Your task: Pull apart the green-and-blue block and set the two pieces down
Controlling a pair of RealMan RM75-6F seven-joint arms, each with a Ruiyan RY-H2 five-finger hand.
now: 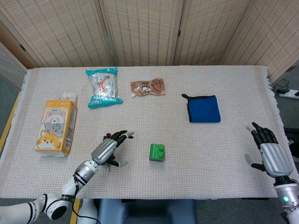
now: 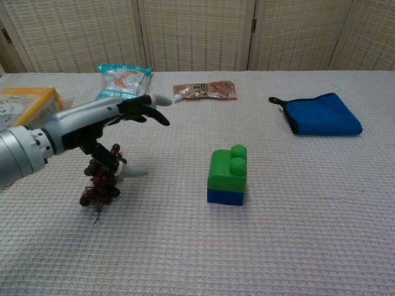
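Two hands are showing, both holding nothing. Biggest thing is the table (image 1: 224, 154) with its woven cloth. Then the yellow cat carton (image 1: 56, 126) lying at the left edge, the folded blue cloth (image 1: 204, 108) over on the right, and the teal snack bag (image 1: 103, 87) and brown pouch (image 1: 148, 87) sitting toward the back. The left hand (image 1: 107, 149) is reaching in over the bunch of dark grapes (image 2: 99, 185), fingers spread wide and pointing toward the block, not touching it. The right hand (image 1: 271, 154) is hovering at the table's right edge, fingers apart too. The green-and-blue block (image 2: 228, 175) is sitting in the middle near the front, green on top of blue, both pieces joined.
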